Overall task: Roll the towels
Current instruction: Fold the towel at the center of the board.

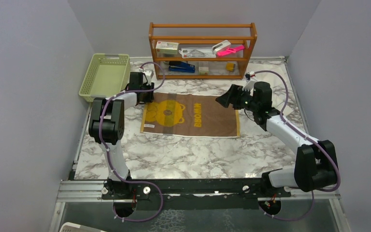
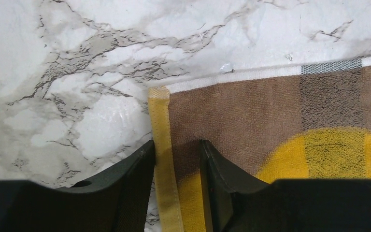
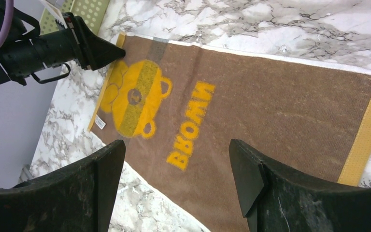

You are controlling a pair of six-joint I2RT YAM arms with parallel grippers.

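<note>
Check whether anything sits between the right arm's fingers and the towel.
Nothing visible does. The right arm's fingers hang open above the towel, which lies flat and bare beneath them. The left arm's fingers are at its far left corner; the basket and shelf stand off it.

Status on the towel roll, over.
Left fingers open, straddling towel's yellow hem at far-left corner. Right fingers open above its right end. Towel flat, unrolled. Nothing on it.

The left arm (image 1: 107,121) and right arm (image 1: 290,133) share white link shells between bulky black joint housings. A purple cable (image 3: 8,14) loops along each from the base at 6 o'clock to the wrist. The left pincer (image 2: 176,145) and right pincer (image 3: 176,145) are matte black, each with two fingers (image 3: 92,193) tapering to blunt wedge tips.
</note>
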